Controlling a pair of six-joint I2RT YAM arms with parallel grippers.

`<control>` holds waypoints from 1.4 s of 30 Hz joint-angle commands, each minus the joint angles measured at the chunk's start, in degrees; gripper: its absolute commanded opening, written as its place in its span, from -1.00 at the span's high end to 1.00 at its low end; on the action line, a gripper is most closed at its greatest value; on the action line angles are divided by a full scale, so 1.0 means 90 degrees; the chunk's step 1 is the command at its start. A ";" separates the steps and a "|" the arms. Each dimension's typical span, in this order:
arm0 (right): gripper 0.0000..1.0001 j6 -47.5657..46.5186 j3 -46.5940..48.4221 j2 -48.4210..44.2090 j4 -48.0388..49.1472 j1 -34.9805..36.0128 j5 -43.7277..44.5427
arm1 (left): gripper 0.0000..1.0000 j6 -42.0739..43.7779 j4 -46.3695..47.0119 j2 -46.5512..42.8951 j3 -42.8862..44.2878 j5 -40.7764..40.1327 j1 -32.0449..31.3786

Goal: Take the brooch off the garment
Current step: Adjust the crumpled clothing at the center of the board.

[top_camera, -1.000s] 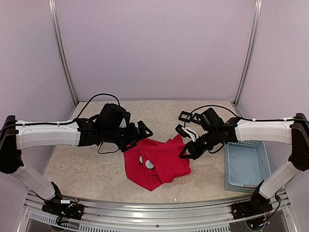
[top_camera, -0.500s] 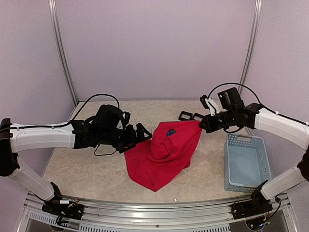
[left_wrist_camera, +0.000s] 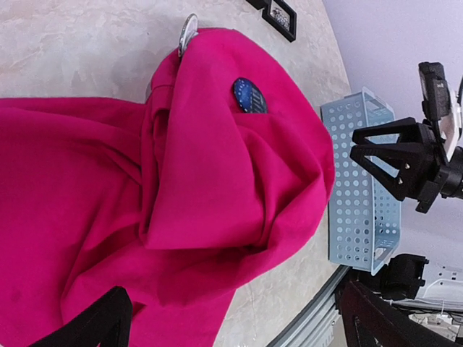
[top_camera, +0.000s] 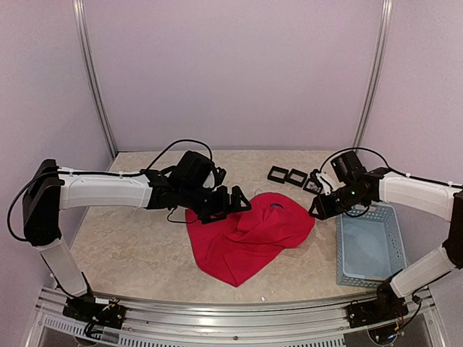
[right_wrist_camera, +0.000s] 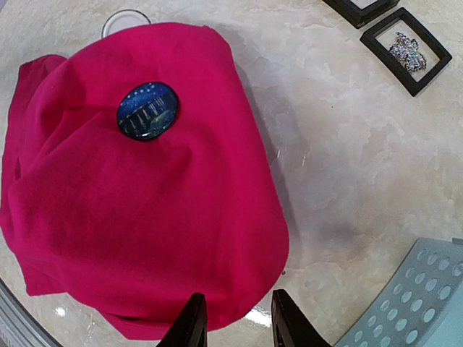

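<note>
The bright red garment [top_camera: 249, 235] lies crumpled in a mound on the table's middle. A round dark blue brooch [right_wrist_camera: 147, 110] sits on its top fold, facing up, and also shows in the left wrist view [left_wrist_camera: 248, 95]. My left gripper [top_camera: 233, 204] hovers at the garment's left top edge, jaws wide open and empty [left_wrist_camera: 239, 325]. My right gripper [top_camera: 316, 212] is at the garment's right edge, open and empty, with its fingertips [right_wrist_camera: 189, 325] just over the cloth's rim.
A pale blue perforated basket [top_camera: 369, 249] stands at the right. Three small black boxes [top_camera: 287, 175] sit behind the garment; one [right_wrist_camera: 407, 49] holds a silvery brooch. A round clear-rimmed disc [right_wrist_camera: 126, 18] peeks from under the garment's far edge.
My right gripper, which had lifted the garment by its right edge, has let go and dropped lower; the garment has slumped onto the table. My left arm has moved right, up to the garment.
</note>
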 commanded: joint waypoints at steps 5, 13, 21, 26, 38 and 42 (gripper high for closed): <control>0.06 -0.0268 0.0741 -0.0422 -0.0261 0.0016 0.0101 | -0.98 0.0239 -0.0083 0.0802 0.0960 0.0581 0.0472; 0.03 -0.0196 0.1117 0.0443 0.0413 0.0021 -0.0487 | -0.98 0.0392 -0.0157 0.1838 0.2135 0.1146 0.0699; 0.04 -0.0435 0.1711 0.0975 0.0353 0.0019 -0.0443 | -0.98 0.0557 -0.1011 0.2770 0.3298 0.1207 0.0764; 0.04 -0.0366 0.1494 0.0889 0.0461 0.0019 -0.0413 | -0.98 0.0385 -0.0994 0.3090 0.3536 0.1378 0.0852; 0.06 -0.0356 0.1425 0.0831 0.0465 0.0024 -0.0276 | 0.17 0.0266 -0.0405 0.3767 0.3845 0.2388 0.0863; 0.08 -0.0493 0.1373 0.0720 0.0408 0.0016 -0.0403 | 0.90 0.0642 -0.0340 0.3625 0.3715 0.2428 0.0818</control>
